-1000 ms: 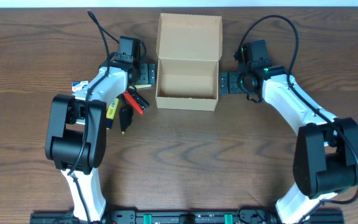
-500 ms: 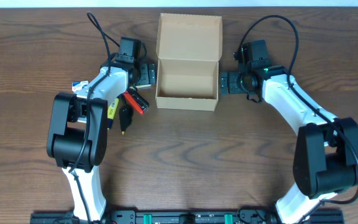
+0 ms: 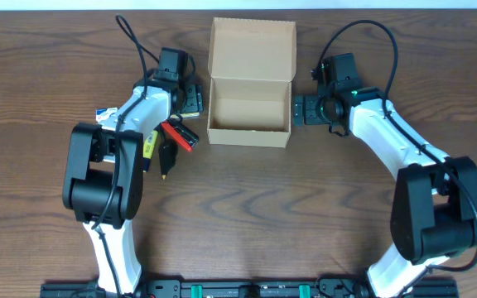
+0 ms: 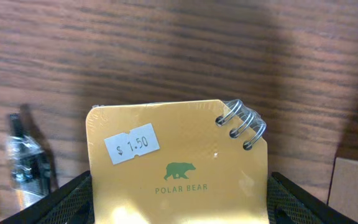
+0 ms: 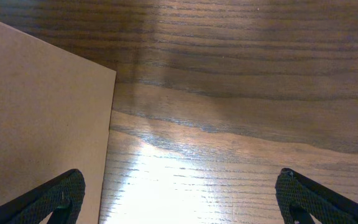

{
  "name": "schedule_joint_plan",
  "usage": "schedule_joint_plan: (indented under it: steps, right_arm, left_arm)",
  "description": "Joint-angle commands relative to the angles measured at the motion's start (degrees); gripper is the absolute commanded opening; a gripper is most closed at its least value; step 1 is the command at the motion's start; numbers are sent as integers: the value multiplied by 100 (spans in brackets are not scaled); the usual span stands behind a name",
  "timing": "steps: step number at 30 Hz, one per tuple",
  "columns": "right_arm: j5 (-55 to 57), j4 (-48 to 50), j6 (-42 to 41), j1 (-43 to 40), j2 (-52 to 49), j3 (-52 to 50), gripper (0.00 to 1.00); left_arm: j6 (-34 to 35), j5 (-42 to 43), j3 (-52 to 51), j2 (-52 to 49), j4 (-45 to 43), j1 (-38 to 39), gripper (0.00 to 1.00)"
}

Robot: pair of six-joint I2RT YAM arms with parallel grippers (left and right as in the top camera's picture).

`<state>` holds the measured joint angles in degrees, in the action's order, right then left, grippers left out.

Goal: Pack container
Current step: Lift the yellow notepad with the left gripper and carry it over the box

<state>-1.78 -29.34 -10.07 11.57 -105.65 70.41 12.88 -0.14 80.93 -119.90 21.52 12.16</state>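
Observation:
The container point(image 3: 251, 138), a tan cardboard box, stands open at the table's middle back with its lid point(image 3: 252, 50) folded away and nothing showing inside. My left gripper point(image 3: 190, 99) is just left of it, low over the table. In the left wrist view a yellow spiral notepad point(image 4: 179, 162) with a price sticker fills the gap, and both fingers point(image 4: 73, 190) press against its sides; the container's corner point(image 4: 356, 190) shows at the right. My right gripper point(image 3: 299, 109) is open beside the box's right wall point(image 5: 42, 118), with bare wood between its fingers point(image 5: 294, 186).
Left of the box lie a red item point(image 3: 180, 136), a black pen point(image 3: 166, 157), a yellow marker point(image 3: 149, 147) and a blue-and-white packet point(image 3: 104, 114). A shiny black item point(image 4: 27, 158) lies left of the notepad.
My left gripper's jaws have narrowed onto the notepad. Neither arm has shifted noticeably, and the right gripper stays wide.

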Motion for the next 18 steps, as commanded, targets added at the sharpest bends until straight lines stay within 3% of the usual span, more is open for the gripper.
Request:
schedule_joint_plan:
  steps: [1,5,12,14,18]
  right_arm:
    - [-33,-4,-61,-28,-2,2,99]
    - [-33,-4,-61,-31,-2,2,99]
    - [-33,-4,-61,-28,-2,2,99]
    - [-33,-4,-61,-28,-2,2,99]
    - [-33,-4,-61,-28,-2,2,99]
  left_arm:
    - [-24,-455,671,-94,286,-26,52]
    - [-234,-706,1674,-94,1043,-26,32]
    - [-260,-990,3405,-94,2691,-24,15]
    - [-254,-986,3943,-94,3287,-24,6]
    - [-131,-890,4933,-94,4315,57,6]
